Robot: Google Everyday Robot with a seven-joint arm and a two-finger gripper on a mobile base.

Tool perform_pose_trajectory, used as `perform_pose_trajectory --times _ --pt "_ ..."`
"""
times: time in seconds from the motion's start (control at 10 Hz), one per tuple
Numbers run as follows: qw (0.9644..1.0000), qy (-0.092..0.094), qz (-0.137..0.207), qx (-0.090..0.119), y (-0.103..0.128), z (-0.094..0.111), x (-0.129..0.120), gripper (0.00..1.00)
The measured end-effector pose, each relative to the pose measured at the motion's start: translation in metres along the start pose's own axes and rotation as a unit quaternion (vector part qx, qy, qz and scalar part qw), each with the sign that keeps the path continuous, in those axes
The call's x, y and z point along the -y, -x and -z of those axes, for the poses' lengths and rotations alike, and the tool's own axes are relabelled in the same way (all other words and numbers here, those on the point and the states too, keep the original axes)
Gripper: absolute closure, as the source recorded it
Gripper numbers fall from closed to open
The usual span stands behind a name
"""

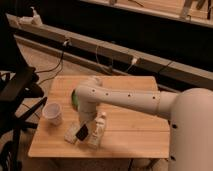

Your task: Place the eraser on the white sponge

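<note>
The white sponge (71,134) lies flat on the wooden table (135,135) near its front left. My gripper (83,128) hangs at the end of the white arm (125,100), just above the sponge's right end. It is shut on the eraser (82,133), a small black block held tilted. The eraser's lower edge is at the sponge's right end; I cannot tell whether they touch.
A clear plastic bottle (98,131) stands right next to the gripper on its right. A white paper cup (52,113) stands to the left of the sponge. A green object (74,98) lies partly hidden behind the arm. A black chair (17,90) is left of the table.
</note>
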Motion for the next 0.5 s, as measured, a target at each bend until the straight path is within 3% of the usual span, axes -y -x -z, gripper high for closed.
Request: perform_pose_trajectory --times 0.2,0.3,0.5 --pt "1.0000 0.003 0.002 -0.002 0.001 0.001 -0.002 0.86" --pt "1.0000 -0.004 0.001 -0.006 -0.001 0.001 -0.001 0.95" --pt "0.9994 -0.033 0.001 -0.009 0.003 0.006 0.010 1.00"
